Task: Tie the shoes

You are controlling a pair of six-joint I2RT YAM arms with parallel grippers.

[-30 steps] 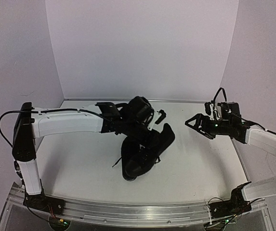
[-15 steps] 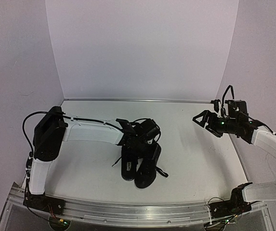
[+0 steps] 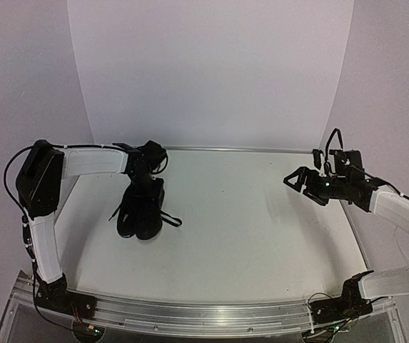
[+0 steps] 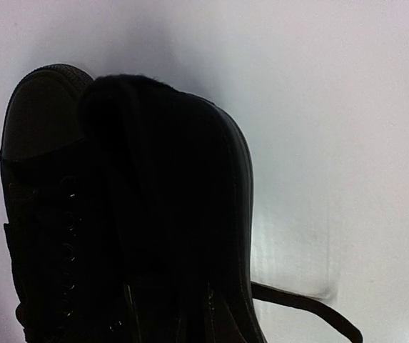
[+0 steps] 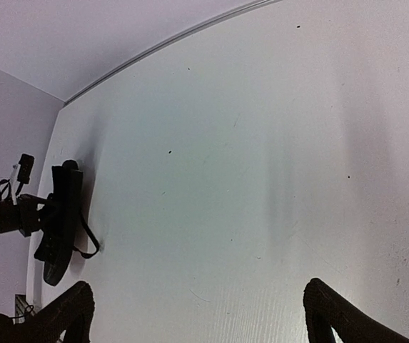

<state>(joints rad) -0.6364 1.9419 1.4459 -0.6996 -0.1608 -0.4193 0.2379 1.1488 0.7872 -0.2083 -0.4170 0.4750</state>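
Shoes (image 3: 139, 213) lie as a pair, side by side and touching, on the left part of the table (image 3: 261, 243), about midway between its near and far edges. Their long axis runs near to far, with the near end leaning slightly left. One loose lace (image 3: 171, 221) trails off to the right of the pair onto bare tabletop.

The left pincer (image 3: 145, 173) sits right at the far end of the pair, over or against it. From above I cannot tell whether it touches the shoes. Its wrist view shows black shoes on the left and bare table on the right, with a rounded toe cap (image 4: 36, 107) at the upper left. No finger stands out from the black, so I cannot tell whether this pincer is spread or pinching.

The right pincer (image 3: 296, 179) hangs over the right side of the table, well apart from the shoes. Its fingers (image 5: 67, 312) are spread wide with nothing between them. In its wrist view the pair is small and far to the left.

The left arm is much the nearer. The free lace lies on the side of the pair facing the right arm, so the right pincer would probably have to cross leftward over the table to reach it.
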